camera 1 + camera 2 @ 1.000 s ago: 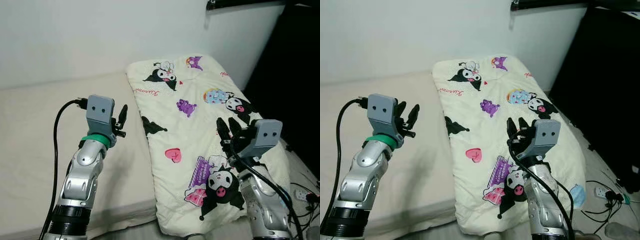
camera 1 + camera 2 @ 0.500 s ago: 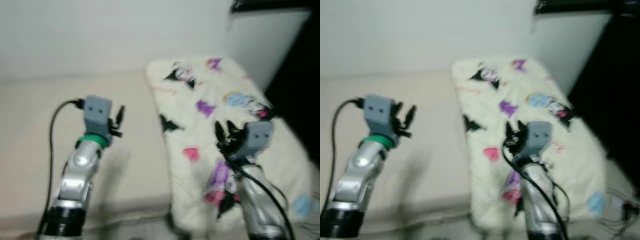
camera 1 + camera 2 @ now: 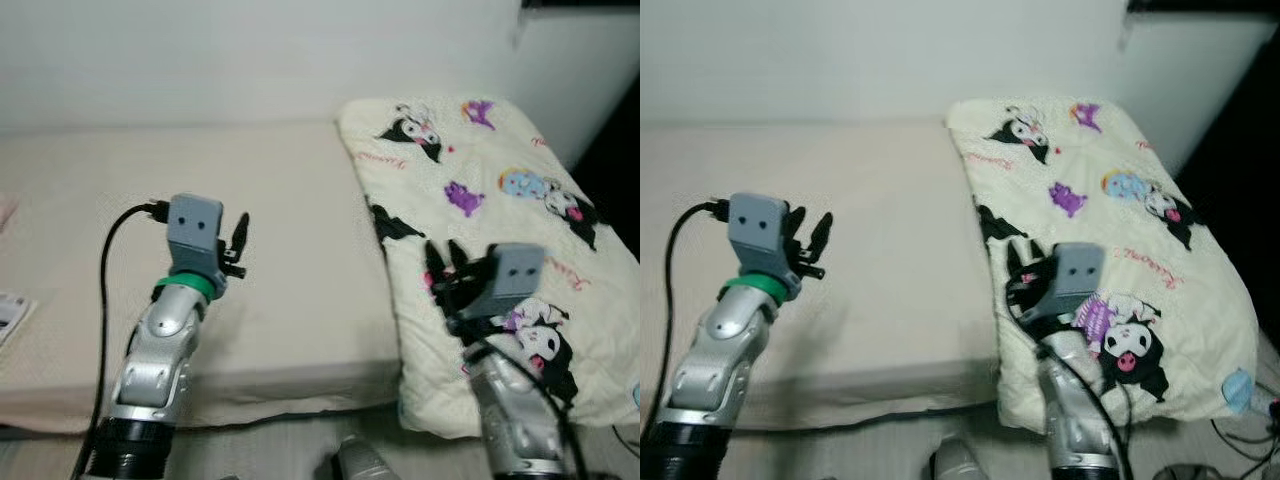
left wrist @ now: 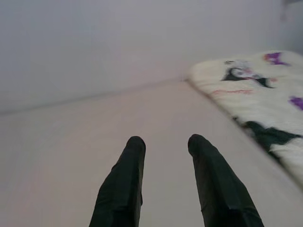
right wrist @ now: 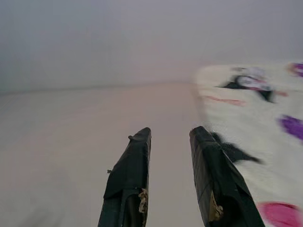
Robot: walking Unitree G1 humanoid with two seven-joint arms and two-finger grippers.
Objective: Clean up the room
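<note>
Swinging leftward, the head camera has shifted the cartoon blanket (image 3: 480, 190) toward the right; both arms hold as before. Left gripper (image 4: 165, 151) and right gripper (image 5: 168, 142) hover empty, fingers apart, blanket right of both fingertips, ungrasped

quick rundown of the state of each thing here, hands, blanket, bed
left hand: open, empty, raised over the bed
right hand: open, empty, raised by the blanket's near edge
blanket: cartoon print, spread flat on the bed's right side, near end hanging over the edge
bed: beige sheet, smooth, bare in the middle
</note>
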